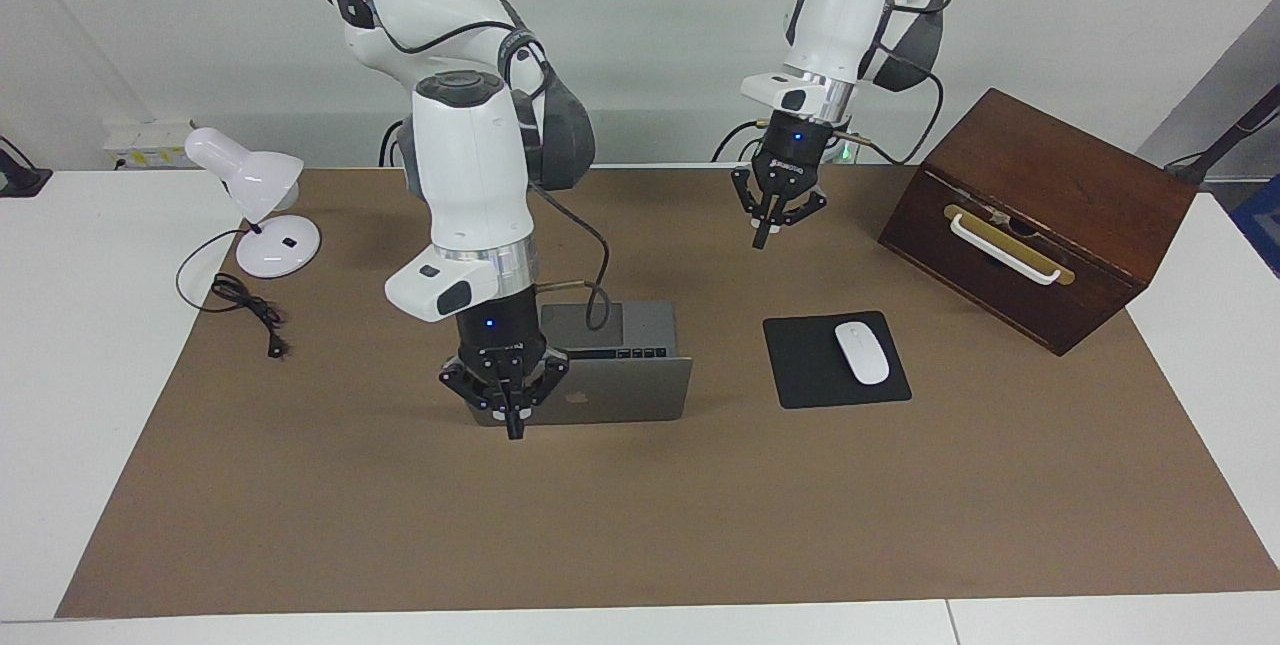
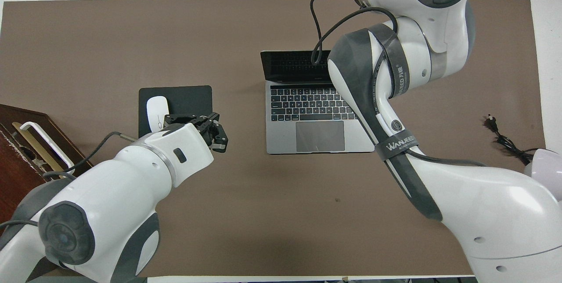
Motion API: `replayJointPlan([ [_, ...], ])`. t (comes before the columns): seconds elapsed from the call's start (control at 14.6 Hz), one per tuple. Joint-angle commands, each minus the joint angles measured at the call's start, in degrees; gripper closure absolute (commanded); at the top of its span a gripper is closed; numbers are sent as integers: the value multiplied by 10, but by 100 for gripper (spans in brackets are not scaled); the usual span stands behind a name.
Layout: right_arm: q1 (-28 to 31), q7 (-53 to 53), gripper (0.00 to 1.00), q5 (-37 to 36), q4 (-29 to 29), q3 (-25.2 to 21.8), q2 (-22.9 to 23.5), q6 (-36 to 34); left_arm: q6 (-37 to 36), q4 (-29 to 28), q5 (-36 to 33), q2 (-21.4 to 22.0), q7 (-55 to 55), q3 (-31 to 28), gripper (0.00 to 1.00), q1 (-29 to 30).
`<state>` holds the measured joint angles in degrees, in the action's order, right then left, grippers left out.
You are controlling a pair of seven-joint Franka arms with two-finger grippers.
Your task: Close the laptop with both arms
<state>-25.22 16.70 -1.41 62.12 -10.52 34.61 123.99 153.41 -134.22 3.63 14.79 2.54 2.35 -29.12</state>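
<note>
The silver-grey laptop (image 1: 620, 395) stands open in the middle of the brown mat, and its lid with the apple logo shows in the facing view. In the overhead view its keyboard and trackpad (image 2: 319, 136) show, with the lid tilted away from the robots. My right gripper (image 1: 514, 425) hangs shut high above the table, beyond the lid's corner toward the right arm's end. I cannot tell whether it touches the lid, and in the overhead view the arm hides it. My left gripper (image 1: 766, 230) (image 2: 216, 137) is shut and empty, raised over the mat beside the mouse pad.
A black mouse pad (image 1: 800, 365) with a white mouse (image 1: 862, 352) lies beside the laptop toward the left arm's end. A brown wooden box (image 1: 1040, 215) stands at that end. A white desk lamp (image 1: 262, 205) and its cord (image 1: 248, 307) are at the right arm's end.
</note>
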Motion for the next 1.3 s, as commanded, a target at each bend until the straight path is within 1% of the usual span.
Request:
replayJointPlan([
  [0.0, 1, 11, 100, 11, -14, 0, 12, -1, 90, -46, 5, -9, 4, -9, 100, -34],
  [0.34, 4, 11, 100, 78, -14, 0, 23, -11, 225, -61, 5, -99, 4, -9, 100, -79],
  [0.48, 4, 11, 100, 92, -14, 0, 23, -43, 274, -61, 5, -137, 3, -9, 100, -88],
  [0.75, 5, 10, 100, 104, -10, 0, 23, -81, 309, -61, 1, -170, -15, -11, 100, -88],
  [0.96, 5, 10, 100, 127, -10, -5, 23, -90, 369, -61, 1, -215, -30, -11, 100, -91],
  [1.03, 5, 10, 100, 127, -10, -5, 22, -90, 384, -61, 1, -227, -31, -11, 100, -94],
  [1.24, 5, 10, 100, 128, -9, -5, 22, -90, 444, -55, 1, -279, -32, -12, 100, -96],
])
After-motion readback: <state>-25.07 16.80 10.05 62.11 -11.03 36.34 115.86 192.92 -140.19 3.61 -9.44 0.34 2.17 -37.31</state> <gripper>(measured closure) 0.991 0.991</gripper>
